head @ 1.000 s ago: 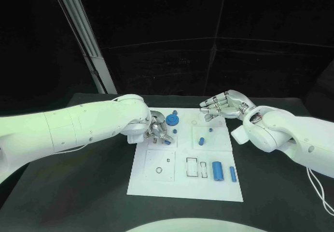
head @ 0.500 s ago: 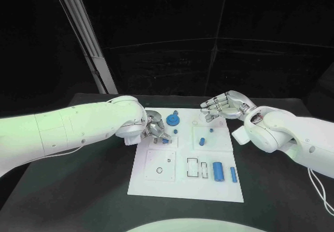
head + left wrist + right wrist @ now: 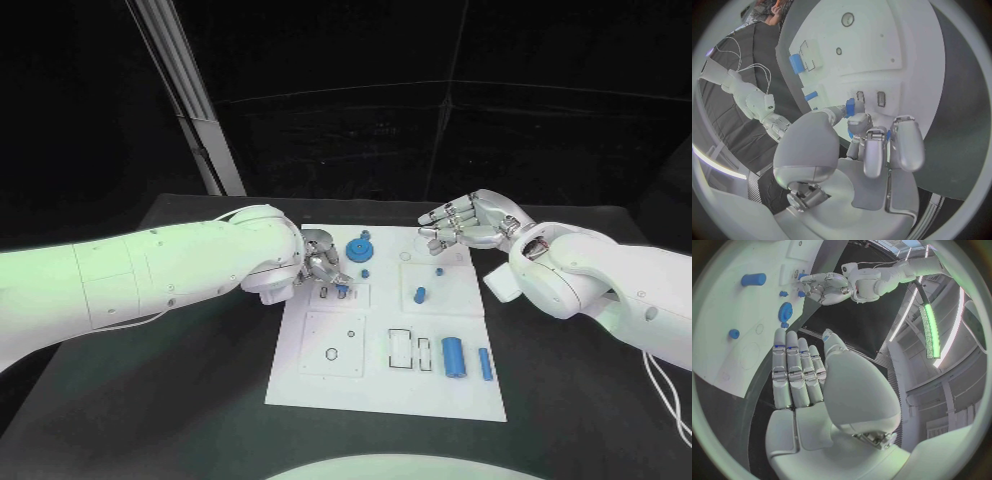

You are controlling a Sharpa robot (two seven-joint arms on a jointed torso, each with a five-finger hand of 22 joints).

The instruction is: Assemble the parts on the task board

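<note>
Bench (image 3: 216,400): black, carries the board.
Board (image 3: 382,385): white, mid-bench; blue parts lie on it.
Right hand (image 3: 469,222): at the board's far corner, fingers straight, empty.
Left hand (image 3: 323,262): the wrist view shows it pinching a peg (image 3: 850,107) above two slots.

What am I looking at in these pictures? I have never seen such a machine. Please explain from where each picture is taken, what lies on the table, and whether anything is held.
This is a robot with two white arms, each ending in a silver hand. One picture looks down from a camera on its head; the two round ones come from cameras at its wrists, behind each hand.

On the black table lies a white board with small blue parts: a gear, a cylinder, a thin bar and a peg.

The left hand is over the board and pinches a small blue part close to two small slots. The right hand hovers at the board's far corner, fingers together, holding nothing.
</note>
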